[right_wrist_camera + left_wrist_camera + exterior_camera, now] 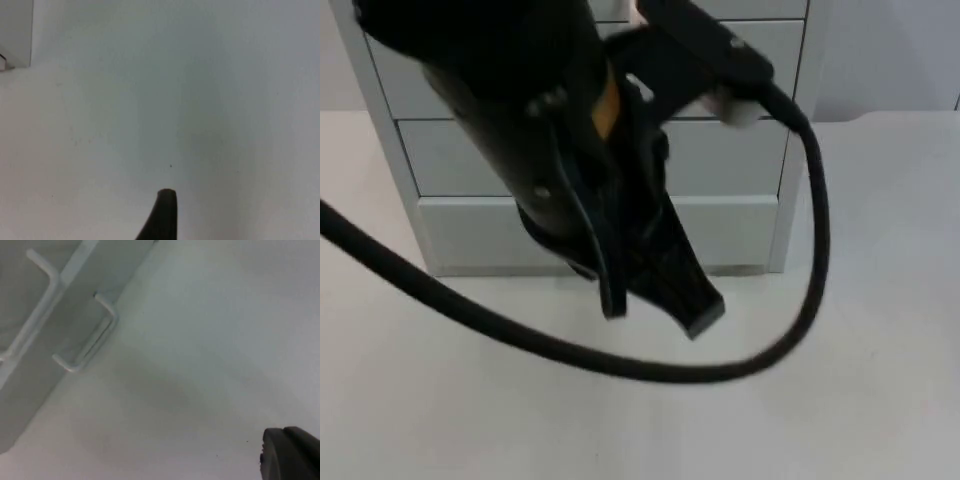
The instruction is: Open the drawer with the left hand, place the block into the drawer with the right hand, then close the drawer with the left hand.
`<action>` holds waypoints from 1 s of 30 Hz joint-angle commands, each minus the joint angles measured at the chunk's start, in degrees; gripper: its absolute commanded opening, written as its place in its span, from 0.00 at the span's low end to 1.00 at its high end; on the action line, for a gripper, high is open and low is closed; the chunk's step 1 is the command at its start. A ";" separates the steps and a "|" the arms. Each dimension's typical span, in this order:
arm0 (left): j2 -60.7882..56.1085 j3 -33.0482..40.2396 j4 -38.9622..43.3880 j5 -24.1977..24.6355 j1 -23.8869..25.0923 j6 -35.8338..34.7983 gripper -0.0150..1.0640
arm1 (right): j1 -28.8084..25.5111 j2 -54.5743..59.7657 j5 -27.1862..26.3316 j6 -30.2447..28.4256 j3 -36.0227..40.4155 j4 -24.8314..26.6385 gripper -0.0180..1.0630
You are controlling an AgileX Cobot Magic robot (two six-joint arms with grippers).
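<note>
- White drawer unit (590,160) stands at the bench's (820,420) far side, all fronts flush; no block is visible.
- Left claw (655,305) hovers before the lowest front, fingers slightly parted, empty. Step: moving away from the shut drawers. Next: withdraw farther from the unit.
- Right claw (162,217) waits above bare bench; its opening cannot be told.

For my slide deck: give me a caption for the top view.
A black arm with its gripper hangs over the white table before a white drawer cabinet, all drawers shut.
</note>
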 commanded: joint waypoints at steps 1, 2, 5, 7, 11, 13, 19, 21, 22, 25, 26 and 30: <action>-2.00 -0.03 -1.03 1.76 1.58 0.19 0.01 | -0.31 -0.35 -0.28 -0.14 0.25 -0.17 0.73; -2.63 -0.03 -1.03 2.32 3.06 0.43 0.01 | -0.31 -0.35 -0.28 -0.14 0.25 -0.17 0.73; -3.98 -0.03 -1.79 2.69 7.10 0.84 0.01 | -0.31 -0.35 -0.28 -0.14 0.25 -0.17 0.73; -5.40 -0.03 -4.13 2.69 11.75 2.53 0.01 | -0.31 -0.35 -0.28 -0.37 0.25 -0.16 0.73; -7.75 -0.03 -9.43 2.95 20.01 7.00 0.01 | -0.31 -0.35 -0.28 -1.84 0.25 -0.16 0.72; -9.36 -0.03 -11.46 3.98 26.33 8.10 0.01 | -0.31 -0.35 -0.28 -1.84 0.25 0.06 0.72; -13.29 0.02 -13.40 8.56 37.64 9.71 0.01 | -0.31 -0.35 -0.38 -1.84 0.25 0.06 0.72; -16.58 0.02 -13.55 11.22 43.22 10.69 0.01 | -0.31 -0.35 -0.38 -1.84 0.25 0.06 0.72; -18.30 0.02 -13.73 11.76 45.32 10.69 0.01 | -0.31 -0.35 -0.38 -1.84 0.25 0.06 0.72; -22.09 0.90 -14.75 11.66 48.76 11.25 0.01 | -0.31 -0.35 -0.40 -1.84 0.25 0.48 0.72; -24.38 1.60 -15.21 11.66 50.36 11.25 0.01 | -0.31 -0.35 -0.50 -1.87 0.25 0.96 0.72; -30.96 4.21 -16.91 11.44 53.67 12.56 0.01 | -0.21 -0.35 -1.32 -4.81 0.25 3.27 0.72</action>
